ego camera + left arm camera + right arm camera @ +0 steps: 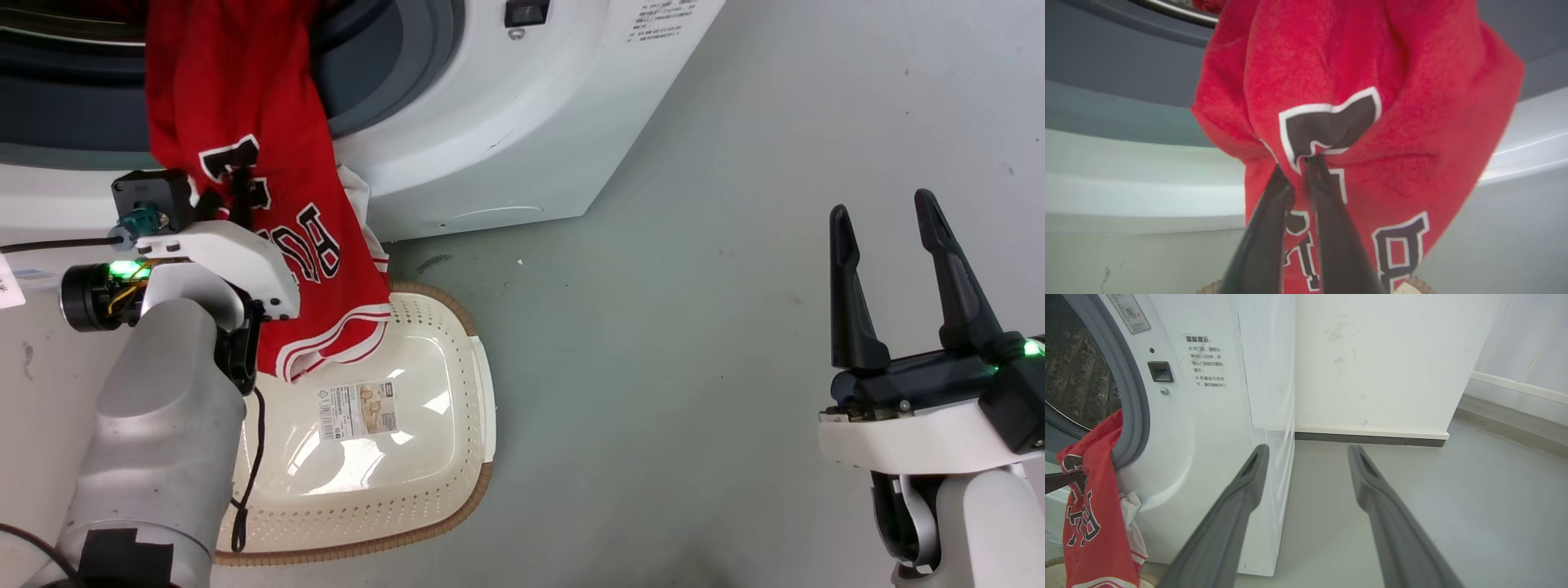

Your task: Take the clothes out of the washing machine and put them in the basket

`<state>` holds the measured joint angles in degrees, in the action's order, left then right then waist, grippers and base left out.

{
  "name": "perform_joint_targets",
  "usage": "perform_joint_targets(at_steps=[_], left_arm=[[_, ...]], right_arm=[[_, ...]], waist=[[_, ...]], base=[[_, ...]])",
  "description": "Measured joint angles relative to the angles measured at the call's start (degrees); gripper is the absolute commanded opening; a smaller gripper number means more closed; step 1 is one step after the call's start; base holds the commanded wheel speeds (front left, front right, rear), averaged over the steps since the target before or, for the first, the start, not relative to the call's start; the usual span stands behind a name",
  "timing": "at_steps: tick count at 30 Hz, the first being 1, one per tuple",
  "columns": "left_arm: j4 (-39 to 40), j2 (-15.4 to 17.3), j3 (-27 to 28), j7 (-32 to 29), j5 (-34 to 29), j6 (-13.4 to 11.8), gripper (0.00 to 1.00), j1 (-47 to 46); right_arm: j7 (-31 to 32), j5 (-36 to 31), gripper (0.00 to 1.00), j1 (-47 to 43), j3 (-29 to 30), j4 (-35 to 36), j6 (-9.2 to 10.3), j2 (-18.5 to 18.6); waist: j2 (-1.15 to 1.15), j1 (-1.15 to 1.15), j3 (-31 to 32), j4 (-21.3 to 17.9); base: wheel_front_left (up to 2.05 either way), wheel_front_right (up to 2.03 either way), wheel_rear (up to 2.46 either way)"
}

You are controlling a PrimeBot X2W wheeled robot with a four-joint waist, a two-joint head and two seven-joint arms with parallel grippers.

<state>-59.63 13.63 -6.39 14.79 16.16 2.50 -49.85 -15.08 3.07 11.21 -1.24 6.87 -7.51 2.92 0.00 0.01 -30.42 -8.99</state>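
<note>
The red jersey [237,122] hangs out of the washing machine [490,122] opening, its striped hem draped over the rim of the cream basket [457,384] on the floor below. My left gripper [233,184] is shut on a fold of the jersey [1355,134] at the black lettering, just in front of the grey gasket. The left gripper [1298,163] pinches the cloth between its tips. My right gripper [886,208] stands open over bare floor at the right, well apart from the machine. The right wrist view shows the jersey [1094,514] hanging from the drum mouth and my right gripper [1308,451] open.
The basket has a paper label [359,412] on its inner bottom. A white wall with a dark skirting [1372,439] stands behind the machine. Grey floor [694,343] spreads between the basket and my right arm.
</note>
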Motion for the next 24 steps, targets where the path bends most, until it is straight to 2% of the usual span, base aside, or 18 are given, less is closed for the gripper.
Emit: perform_joint_targets(at_steps=[12, 24], left_arm=[[3.3, -1.3, 1.4, 0.3, -2.4, 1.6, 0.00, 5.7], [14.8, -3.6, 1.3, 0.3, -6.5, 3.7, 0.00, 19.6]], right_arm=[[0.0, 0.5, 1.00, -1.0, -0.3, -1.2, 0.00, 0.0], [0.0, 0.5, 1.00, -4.9, -0.8, -2.9, 0.00, 0.0]], waist=[[0.00, 0.00, 4.5, 0.4], [0.00, -0.01, 12.3, 2.2]], base=[[0.00, 0.00, 0.00], [0.00, 0.00, 0.00]])
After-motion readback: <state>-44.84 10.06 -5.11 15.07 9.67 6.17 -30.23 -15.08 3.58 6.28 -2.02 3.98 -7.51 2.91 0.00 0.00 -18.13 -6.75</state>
